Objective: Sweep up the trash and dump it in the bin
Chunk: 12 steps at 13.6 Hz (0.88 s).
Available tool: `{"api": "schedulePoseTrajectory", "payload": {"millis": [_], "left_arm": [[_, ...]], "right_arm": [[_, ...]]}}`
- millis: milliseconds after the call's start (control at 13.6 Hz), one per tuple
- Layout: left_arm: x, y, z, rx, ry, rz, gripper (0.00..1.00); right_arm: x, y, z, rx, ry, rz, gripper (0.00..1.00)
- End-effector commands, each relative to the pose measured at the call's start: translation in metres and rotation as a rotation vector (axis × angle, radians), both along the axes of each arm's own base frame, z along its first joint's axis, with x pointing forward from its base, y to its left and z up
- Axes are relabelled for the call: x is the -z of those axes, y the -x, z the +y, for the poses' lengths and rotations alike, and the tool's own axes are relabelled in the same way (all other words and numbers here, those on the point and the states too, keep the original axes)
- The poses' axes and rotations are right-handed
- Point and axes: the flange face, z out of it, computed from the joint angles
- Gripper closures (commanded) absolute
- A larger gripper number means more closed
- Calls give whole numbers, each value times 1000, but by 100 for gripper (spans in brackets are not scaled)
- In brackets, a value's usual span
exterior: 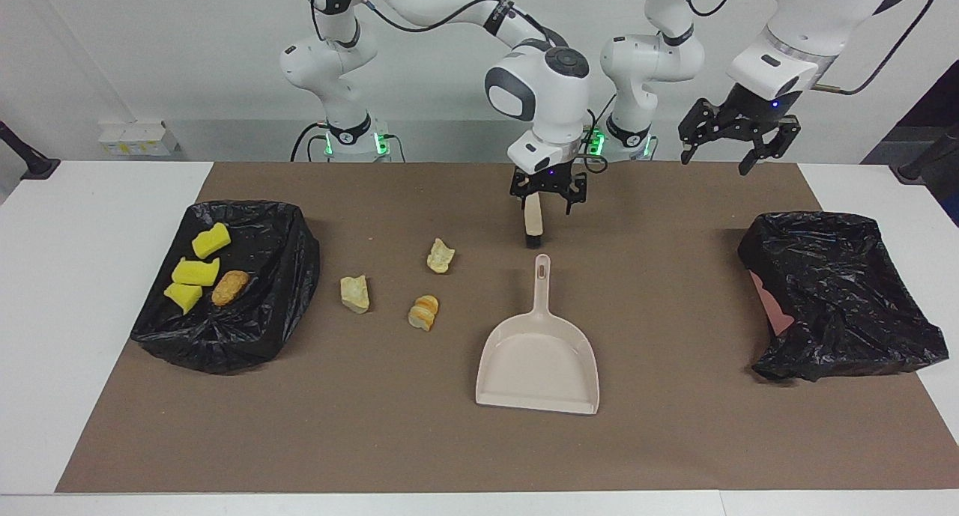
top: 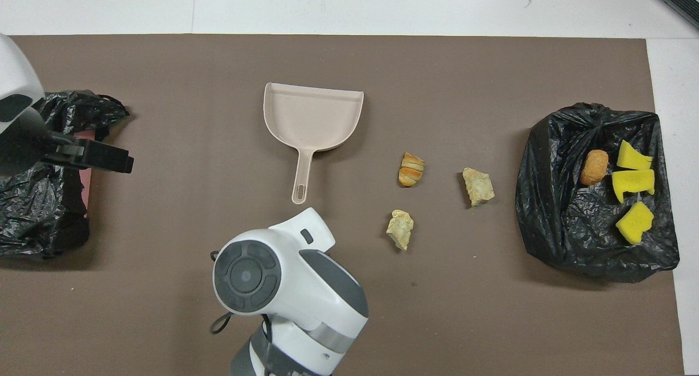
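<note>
**Brush not in hand, three scraps left to sweep**

Trash: three pale bread-like pieces lie loose on the brown mat [exterior: 659,441]. Landmark is the dustpan [exterior: 539,355], empty, mouth pointing away from the robots, handle toward them.
- Orange-tinged piece [exterior: 424,312]: closest to the dustpan, beside it toward the right arm's end of the table.
- Cream piece [exterior: 440,255]: nearer to the robots than the dustpan's tray, roughly level with its handle tip.
- Cream piece [exterior: 355,293]: farthest of the three from the dustpan, toward the right arm's end.

The other four scraps, three yellow chunks [exterior: 196,272] and one golden-brown lump [exterior: 229,287], already sit on the black-lined bin [exterior: 247,336], well apart from the dustpan at the right arm's end. A second black-bagged bin [exterior: 839,299] stands well apart from the dustpan at the left arm's end.

Right gripper [exterior: 548,194]: over the mat just nearer the robots than the dustpan's handle tip, fingers open at the beige brush [exterior: 533,220], which is upright with its black bristles down, at or just above the mat; contact not resolvable.

Left gripper [exterior: 738,138]: waits in the air over the second bin's end of the mat, fingers spread, holding nothing.

Judgement: sweeping step, about half done by count. The dustpan is unheld, and the scraps lie to the side of it rather than before its mouth. The next move likely calls for the left gripper to take the handle and steady or turn the pan while the brush, once gripped, draws each piece round to the lip. Light pieces may roll off course.
</note>
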Motion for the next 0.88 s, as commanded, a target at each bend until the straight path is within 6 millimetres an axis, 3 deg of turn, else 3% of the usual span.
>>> {"api": "schedulePoseTrajectory", "payload": {"millis": [0,147,440,807], "left_arm": [[29,-6,-31,52,-9,-21,0],[55,-3,-57,91,-8,-16,0],[128,12,-115,89,-2,-16,0],[217,24,-202,79,-5,22,0]], "right_arm": [[4,39,-8,19,-24,35,0],[16,58,-15,60,-69,81,0],[41,104,-16,18,-41,140,0],[69,125,-21,51,-47,213,2]]}}
